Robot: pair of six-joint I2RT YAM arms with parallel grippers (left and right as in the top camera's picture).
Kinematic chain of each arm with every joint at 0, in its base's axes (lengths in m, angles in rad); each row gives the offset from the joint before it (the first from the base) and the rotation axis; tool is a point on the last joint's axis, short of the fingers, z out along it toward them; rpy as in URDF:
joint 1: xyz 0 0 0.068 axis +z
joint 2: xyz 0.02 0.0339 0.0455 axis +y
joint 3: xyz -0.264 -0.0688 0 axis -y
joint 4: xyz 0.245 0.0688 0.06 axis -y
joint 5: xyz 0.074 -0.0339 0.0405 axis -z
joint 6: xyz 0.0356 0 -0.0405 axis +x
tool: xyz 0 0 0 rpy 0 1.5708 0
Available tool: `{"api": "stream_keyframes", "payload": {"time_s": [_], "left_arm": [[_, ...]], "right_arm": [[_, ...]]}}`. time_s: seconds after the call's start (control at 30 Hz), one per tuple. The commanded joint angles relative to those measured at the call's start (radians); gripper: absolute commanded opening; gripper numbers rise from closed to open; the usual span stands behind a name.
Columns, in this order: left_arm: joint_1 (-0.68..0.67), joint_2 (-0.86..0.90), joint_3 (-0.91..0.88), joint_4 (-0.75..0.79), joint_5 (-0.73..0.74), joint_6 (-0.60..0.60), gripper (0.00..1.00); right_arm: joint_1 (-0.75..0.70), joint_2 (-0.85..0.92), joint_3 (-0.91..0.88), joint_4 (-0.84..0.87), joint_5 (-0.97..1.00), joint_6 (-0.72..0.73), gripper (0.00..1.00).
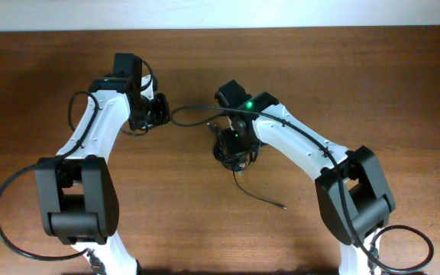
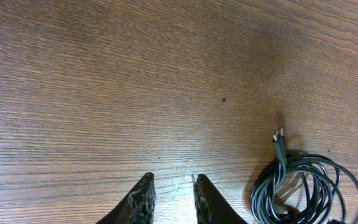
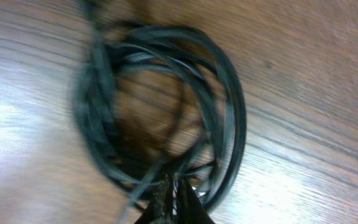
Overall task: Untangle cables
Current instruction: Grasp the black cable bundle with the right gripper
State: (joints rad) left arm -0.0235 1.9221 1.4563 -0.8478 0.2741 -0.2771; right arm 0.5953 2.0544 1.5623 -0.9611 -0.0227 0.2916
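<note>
Left end effector (image 2: 173,186): low over bare tabletop (image 2: 104,74), fingers slightly parted, nothing between them. Just to its right lie the cables (image 2: 309,160), coiled in a loose bundle near the tabletop's middle, with one small plug (image 2: 278,138) sticking out of the coil towards the far edge. In the overhead view the strand (image 1: 197,111) looping towards the left arm is the right arm's own cable. Right end effector (image 3: 171,196): directly over the bundle, fingers pressed together above the near edge of the coil, holding nothing yet; the view is blurred, so single strands are unclear. A loose tail (image 1: 270,198) trails off to the lower right. Judgement: the step in hand is taking the first hold on the bundle, with separation hardly begun. The next move calls for opening the right fingers and closing them on a strand while the left takes the free plug end, pulling gently so the loops do not cinch.
</note>
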Motion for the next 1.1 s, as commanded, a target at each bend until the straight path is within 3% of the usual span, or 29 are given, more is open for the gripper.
{"api": "stream_keyframes", "payload": {"time_s": [0.0, 0.07, 0.17, 0.2, 0.27, 0.4, 0.53, 0.6, 0.67, 0.77, 0.93, 1.07], "left_arm": [[-0.001, 0.010, -0.006, 0.002, 0.011, 0.001, 0.25], [-0.001, 0.010, -0.006, 0.002, 0.011, 0.001, 0.30], [-0.001, 0.010, -0.006, 0.002, 0.011, 0.001, 0.31], [-0.001, 0.010, -0.006, 0.002, 0.011, 0.001, 0.29], [-0.001, 0.010, -0.006, 0.002, 0.011, 0.001, 0.25], [-0.001, 0.010, -0.006, 0.002, 0.011, 0.001, 0.31], [-0.001, 0.010, -0.006, 0.002, 0.011, 0.001, 0.34], [-0.001, 0.010, -0.006, 0.002, 0.011, 0.001, 0.36], [-0.001, 0.010, -0.006, 0.002, 0.011, 0.001, 0.38], [0.000, 0.010, -0.006, 0.002, 0.010, 0.001, 0.44], [0.000, 0.010, -0.006, 0.002, 0.010, 0.001, 0.50], [0.000, 0.010, -0.006, 0.002, 0.010, 0.001, 0.52]], "right_arm": [[-0.049, 0.014, -0.047, -0.007, 0.118, 0.004, 0.07], [-0.069, 0.013, -0.037, -0.038, 0.069, 0.004, 0.16], [-0.072, 0.012, 0.014, -0.035, -0.244, -0.066, 0.16], [-0.065, 0.012, 0.014, -0.003, -0.338, -0.106, 0.21], [-0.059, 0.013, 0.014, 0.002, -0.323, -0.105, 0.26], [-0.056, 0.013, -0.018, 0.013, -0.256, -0.104, 0.30], [-0.011, 0.013, -0.142, 0.171, -0.243, -0.104, 0.33], [0.005, 0.013, -0.178, 0.201, -0.195, -0.104, 0.33], [0.015, 0.013, -0.192, 0.225, -0.186, -0.104, 0.17], [0.015, 0.009, -0.178, 0.222, -0.237, -0.105, 0.17], [0.016, -0.025, -0.109, 0.216, -0.251, -0.104, 0.47], [0.022, -0.020, -0.111, 0.225, -0.245, -0.104, 0.49]]}}
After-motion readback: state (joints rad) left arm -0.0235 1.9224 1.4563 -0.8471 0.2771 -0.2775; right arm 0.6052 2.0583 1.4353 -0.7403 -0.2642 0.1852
